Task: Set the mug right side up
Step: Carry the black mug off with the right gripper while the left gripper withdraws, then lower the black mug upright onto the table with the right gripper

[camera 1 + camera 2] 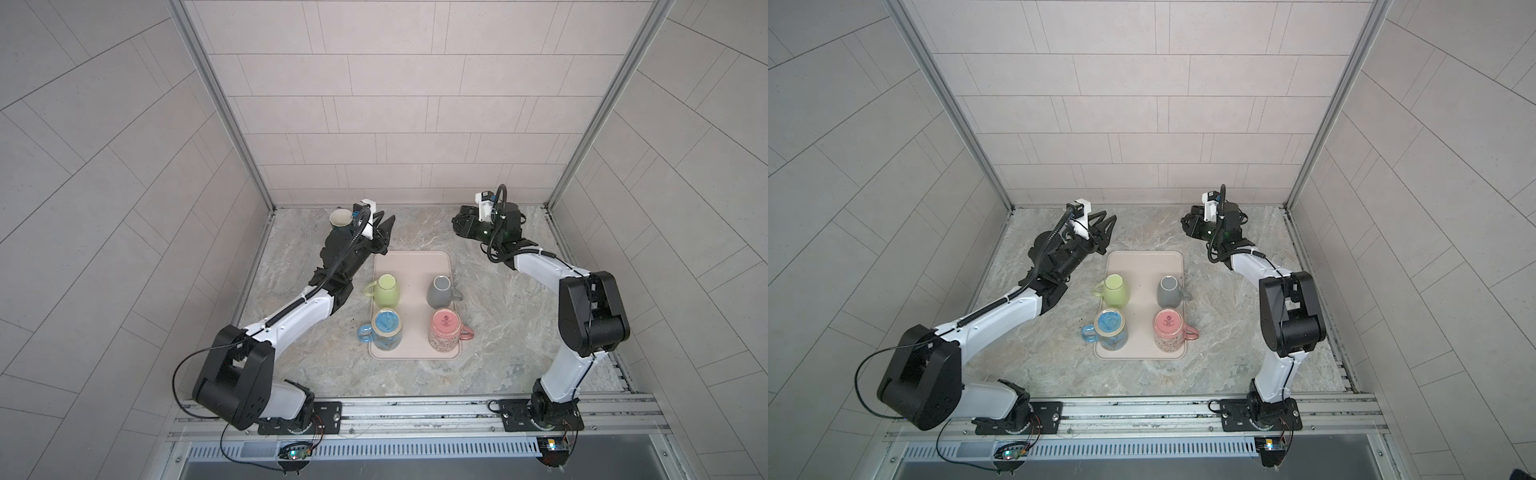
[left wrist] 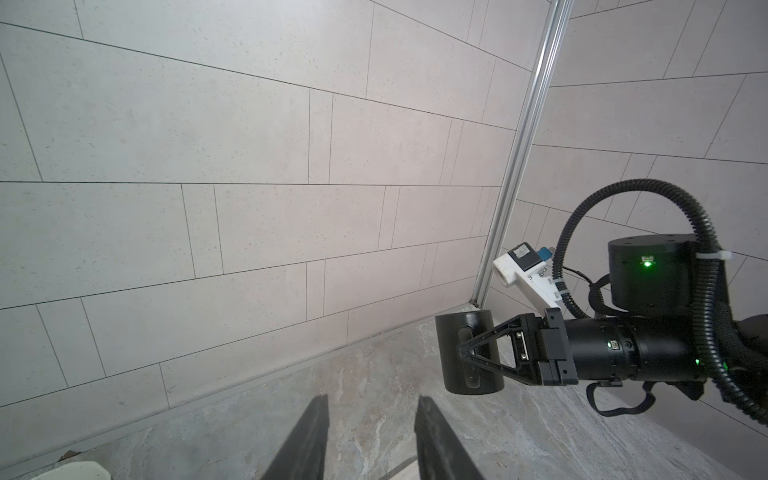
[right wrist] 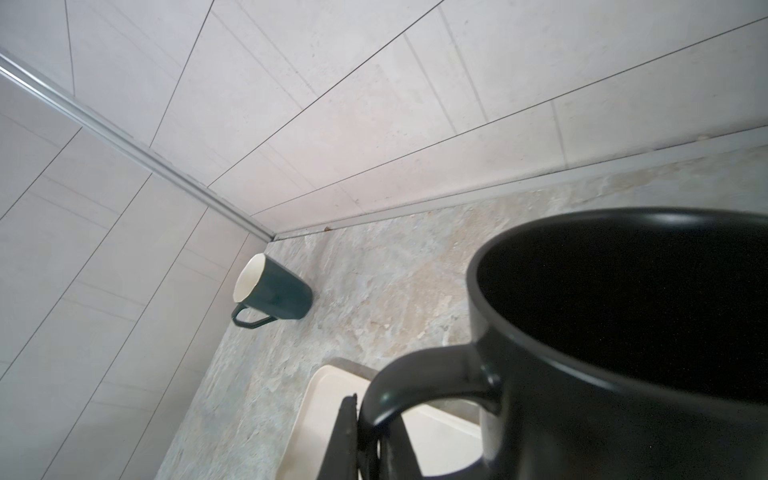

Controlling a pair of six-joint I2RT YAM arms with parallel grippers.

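The black mug is at the back right of the marble table, mouth upward. My right gripper is shut on its handle, from the side. Whether the mug's base touches the table I cannot tell. My left gripper hangs open and empty over the back left of the table, just behind the tray.
A dark green mug with a white inside stands upright in the back left corner, beside my left wrist. A beige tray in the middle holds several mugs: green, grey, blue, pink.
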